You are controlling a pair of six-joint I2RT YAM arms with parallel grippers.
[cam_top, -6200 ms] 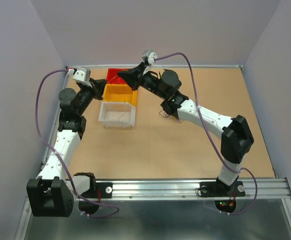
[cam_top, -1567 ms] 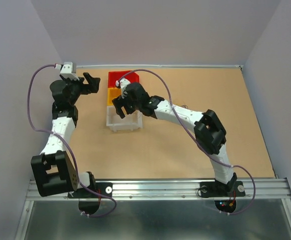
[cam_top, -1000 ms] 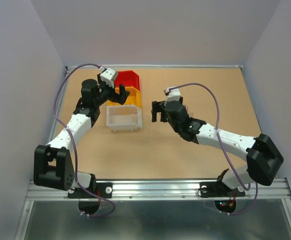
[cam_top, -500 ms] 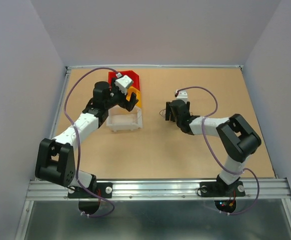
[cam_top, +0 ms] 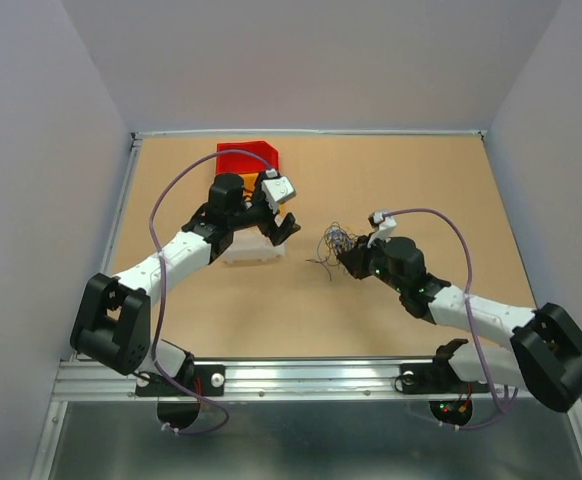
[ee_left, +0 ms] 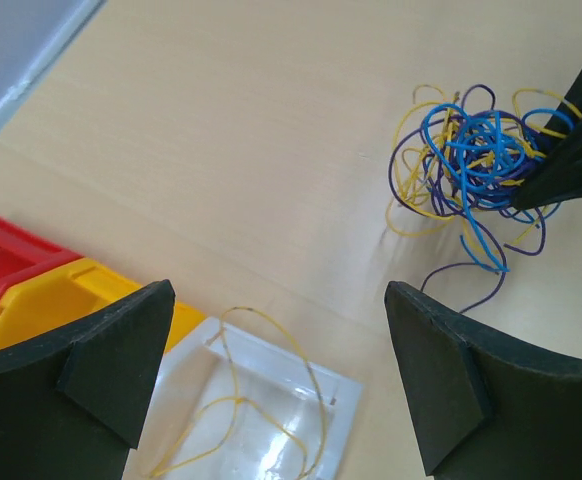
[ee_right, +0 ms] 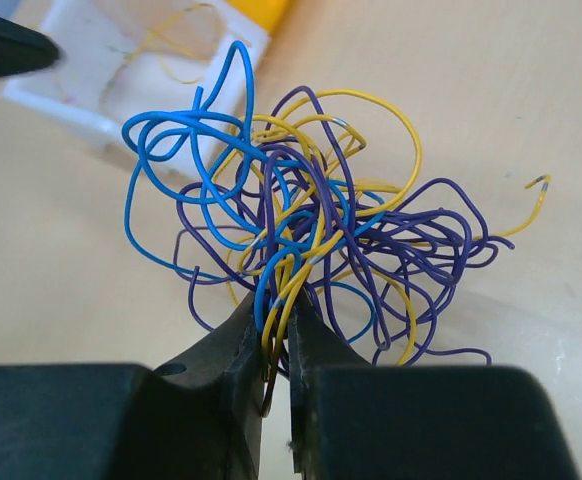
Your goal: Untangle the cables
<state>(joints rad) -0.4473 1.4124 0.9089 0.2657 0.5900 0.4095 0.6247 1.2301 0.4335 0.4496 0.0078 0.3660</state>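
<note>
A: Right hand [ee_right: 276,345], slack or biting?
B: Pinched nearly closed on a few blue and yellow strands at the near edge of the cables [ee_right: 311,250]. Rest of the clump fanned out just ahead of the fingertips, held up clear of the table [ee_right: 531,90].
A: Why gripped at the edge?
B: Probably to anchor one side, so as to draw strands off the other.
A: Left hand [ee_left: 276,345]?
B: Spread wide, grasping nothing. Poised above the white bin [ee_left: 301,362], with the clump ahead and to its right, well apart. Likely placed to take a loose end.
A: Any long axis to the clump?
B: Hardly; roughly round. Tall blue loop pointing away from the right hand's tips, one yellow end poking out to its right, a blue and purple tail trailing toward the left hand.
A: In the bin?
B: One yellow wire [ee_left: 226,400], curled alone.
</note>
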